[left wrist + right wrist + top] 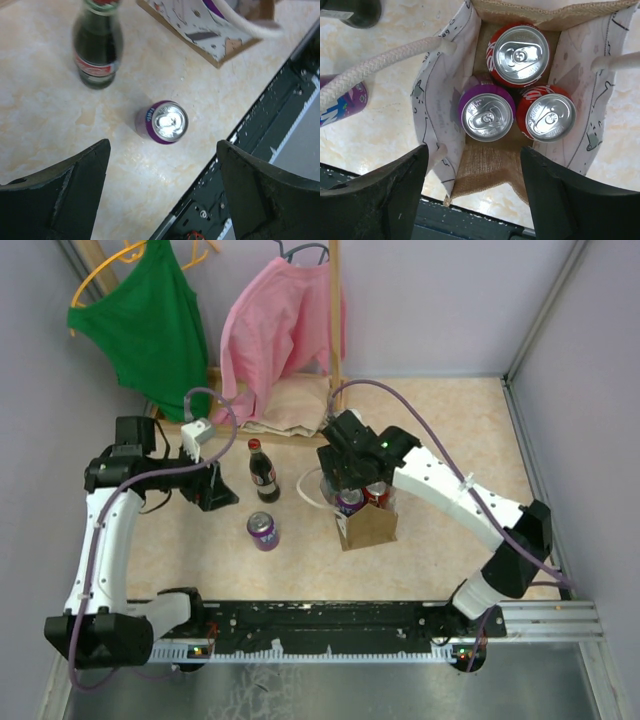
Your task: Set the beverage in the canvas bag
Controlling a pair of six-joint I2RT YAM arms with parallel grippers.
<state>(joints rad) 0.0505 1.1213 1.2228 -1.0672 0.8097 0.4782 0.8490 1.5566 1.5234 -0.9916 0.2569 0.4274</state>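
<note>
Inside the coarse-woven canvas bag (482, 172); three shiny-topped cans (487, 116)

Inside the bag (440, 100) three cans (487, 116) crowd the middle and far end, leaving bare floor only at the end toward the table's (450, 430) near edge. A rope handle (380, 62) droops outward on one side. Left of the bag, a purple can (263, 530) and a bottle (263, 472) stand apart, with open surface around each

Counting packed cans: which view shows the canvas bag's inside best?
Right wrist: it looks straight down into the canvas bag, all three cans clear. Top external shows it half hidden under the right gripper; left wrist catches only a corner.
</note>
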